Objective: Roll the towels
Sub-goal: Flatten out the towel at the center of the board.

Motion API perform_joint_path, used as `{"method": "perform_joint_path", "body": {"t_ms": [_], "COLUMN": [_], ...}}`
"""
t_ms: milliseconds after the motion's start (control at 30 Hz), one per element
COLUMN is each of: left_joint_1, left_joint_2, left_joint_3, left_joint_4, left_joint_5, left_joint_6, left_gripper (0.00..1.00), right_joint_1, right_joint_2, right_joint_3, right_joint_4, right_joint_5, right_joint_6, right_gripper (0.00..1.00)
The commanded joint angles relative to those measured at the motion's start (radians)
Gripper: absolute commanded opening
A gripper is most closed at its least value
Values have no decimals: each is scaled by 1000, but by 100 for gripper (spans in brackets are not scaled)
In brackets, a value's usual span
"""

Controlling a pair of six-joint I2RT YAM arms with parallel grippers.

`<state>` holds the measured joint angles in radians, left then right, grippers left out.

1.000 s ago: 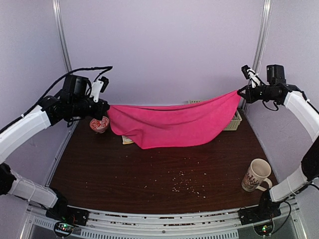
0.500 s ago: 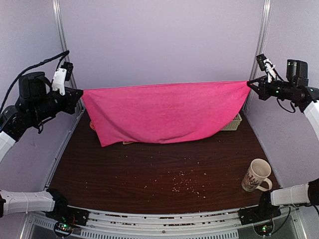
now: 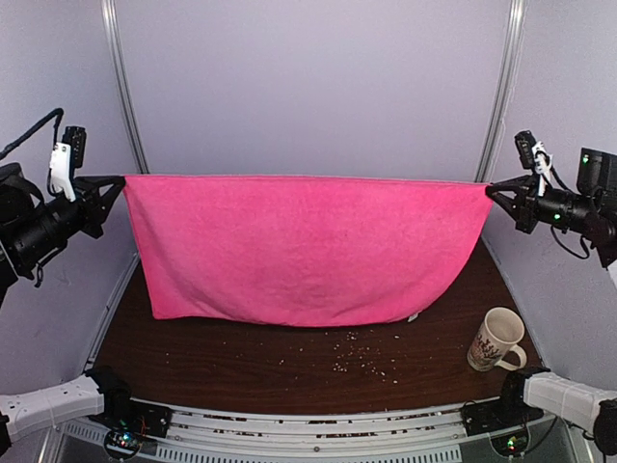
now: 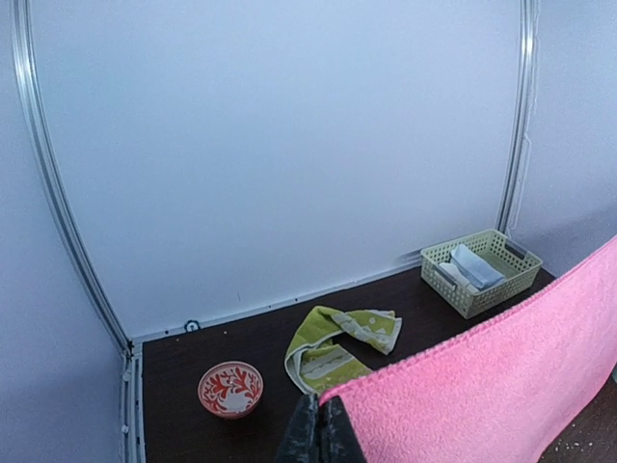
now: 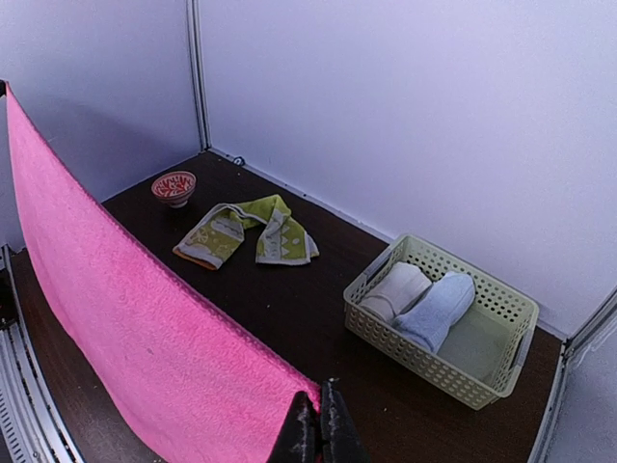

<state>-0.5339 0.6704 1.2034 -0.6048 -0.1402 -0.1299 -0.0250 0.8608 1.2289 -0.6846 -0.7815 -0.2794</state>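
The hot-pink towel (image 3: pixel 304 251) hangs stretched wide above the table, held by its two top corners. My left gripper (image 3: pixel 118 182) is shut on the left corner, and my right gripper (image 3: pixel 492 189) is shut on the right corner. The towel also shows in the left wrist view (image 4: pixel 501 386) and the right wrist view (image 5: pixel 145 357), pinched at the fingertips of the left gripper (image 4: pixel 321 410) and the right gripper (image 5: pixel 318 400). The yellow-green patterned cloth (image 5: pixel 249 230) lies crumpled on the table near the back wall, also in the left wrist view (image 4: pixel 333 347). The pink towel hides it in the top view.
A pale green basket (image 5: pixel 443 318) at the back right holds a rolled white cloth (image 5: pixel 395 287) and a light-blue one (image 5: pixel 436 307). A red-patterned bowl (image 4: pixel 230 389) sits at the back left. A patterned mug (image 3: pixel 496 340) stands at the front right. Crumbs (image 3: pixel 357 357) lie on the front of the table.
Both arms have swung outward and toward the front, pulling the pink towel taut and wide. It now hangs as a flat sheet nearer the camera, hiding the bowl, cloth and basket.
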Motion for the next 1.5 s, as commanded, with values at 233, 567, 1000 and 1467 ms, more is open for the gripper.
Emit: {"method": "perform_joint_path", "body": {"t_ms": [233, 567, 1000, 1467], "left_joint_1": [1, 2, 3, 3], "left_joint_2": [174, 316, 86, -85], "left_joint_3": [-126, -29, -139, -292], "left_joint_4": [103, 172, 108, 90], "left_joint_5": [-96, -164, 69, 158], "left_joint_6": [23, 108, 34, -63], "left_gripper": [0, 0, 0, 0], "right_joint_1": [-10, -10, -10, -14], "right_joint_2": [183, 349, 87, -93], "right_joint_3": [-14, 128, -58, -203], "right_joint_4": [99, 127, 54, -24], "right_joint_5": [99, 120, 27, -100], "right_joint_6": [16, 33, -10, -36], "right_gripper": [0, 0, 0, 0]}}
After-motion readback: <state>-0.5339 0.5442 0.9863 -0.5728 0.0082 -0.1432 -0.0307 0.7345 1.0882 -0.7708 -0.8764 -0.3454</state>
